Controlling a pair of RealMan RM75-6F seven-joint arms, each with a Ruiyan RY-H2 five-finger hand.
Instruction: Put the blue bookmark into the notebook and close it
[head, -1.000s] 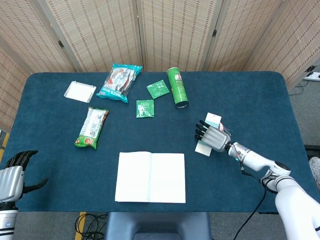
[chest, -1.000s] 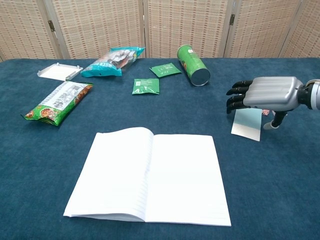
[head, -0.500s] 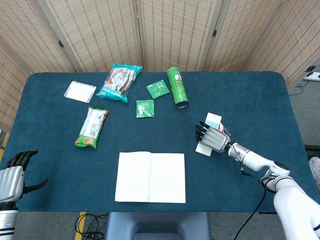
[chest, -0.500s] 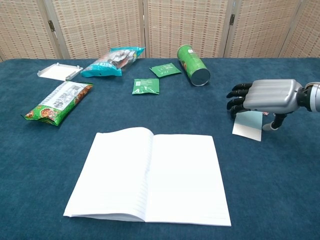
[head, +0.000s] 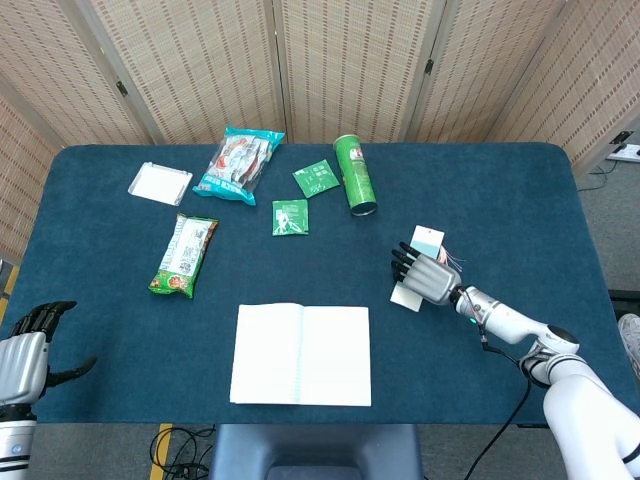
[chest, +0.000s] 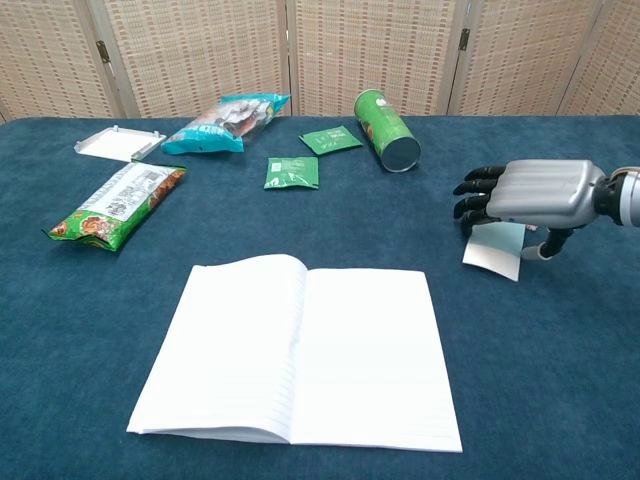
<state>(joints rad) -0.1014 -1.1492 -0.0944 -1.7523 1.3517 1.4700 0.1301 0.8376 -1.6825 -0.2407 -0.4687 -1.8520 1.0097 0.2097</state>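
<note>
The white notebook (head: 302, 355) (chest: 300, 350) lies open and flat at the front middle of the blue table. To its right, the pale blue bookmark (head: 428, 240) (chest: 495, 252) lies on the cloth, with a pink tassel at its far end. My right hand (head: 428, 275) (chest: 535, 192) hangs palm down just over the bookmark and covers its middle. Its fingers point left, bent at the tips, and the thumb reaches down beside the card's right edge; they squeeze the card between them. My left hand (head: 25, 355) stays off the table's front left corner, fingers apart and empty.
A green can (head: 354, 175) (chest: 387, 130) lies on its side at the back, with two green sachets (head: 290, 217) (chest: 292, 172) to its left. A teal snack bag (head: 238, 165), a green snack pack (head: 184, 256) and a white tray (head: 160, 183) lie at back left.
My right hand has sunk a little lower over the bookmark and drifted slightly right. The left hand and notebook have not moved.
</note>
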